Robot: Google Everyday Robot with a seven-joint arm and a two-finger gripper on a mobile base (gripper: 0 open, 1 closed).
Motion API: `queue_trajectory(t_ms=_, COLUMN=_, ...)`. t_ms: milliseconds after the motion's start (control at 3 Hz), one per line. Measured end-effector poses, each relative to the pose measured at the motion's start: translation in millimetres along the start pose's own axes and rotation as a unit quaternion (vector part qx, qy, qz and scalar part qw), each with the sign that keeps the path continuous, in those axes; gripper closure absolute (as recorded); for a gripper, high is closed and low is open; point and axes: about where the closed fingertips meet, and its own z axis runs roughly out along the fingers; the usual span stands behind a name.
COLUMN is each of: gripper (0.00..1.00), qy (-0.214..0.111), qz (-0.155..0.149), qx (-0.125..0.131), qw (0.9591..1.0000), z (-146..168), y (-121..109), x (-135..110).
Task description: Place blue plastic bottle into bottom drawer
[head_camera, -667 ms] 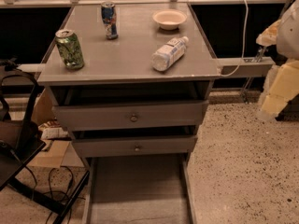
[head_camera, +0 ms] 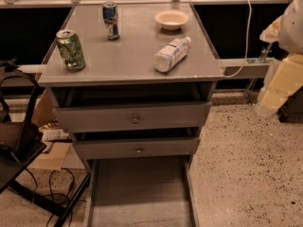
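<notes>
The blue plastic bottle lies on its side on the grey cabinet top, right of centre, with its white cap pointing to the back right. The bottom drawer is pulled out at floor level and its flat grey floor is bare. My gripper shows as pale cream parts at the right edge of the view. It is beside the cabinet, off to the right of the bottle and apart from it, well above the height of the cabinet top.
A green can stands front left on the cabinet top, a blue can at the back, and a white bowl back right. Two knobbed drawers stand slightly open. A black chair and cables are at the left.
</notes>
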Motion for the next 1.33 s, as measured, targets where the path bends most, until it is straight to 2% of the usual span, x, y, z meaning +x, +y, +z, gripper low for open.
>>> queue_trajectory(t_ms=333, gripper=0.0, qy=-0.022, qz=0.058, qx=0.002, qw=0.9981, z=-3, y=-14, x=-7)
queue_trajectory(t_ms=667, gripper=0.0, qy=-0.043, qz=0.14, qx=0.017, qw=0.9891, z=-8, y=-27, x=-22)
queue_trajectory(t_ms=1000, gripper=0.0, qy=-0.046, qz=0.234, qx=0.056, qw=0.9696, z=-1, y=-41, x=-40)
queue_trajectory(t_ms=1333, gripper=0.0, qy=-0.057, qz=0.314, qx=0.078, qw=0.9444, z=13, y=-50, x=-40)
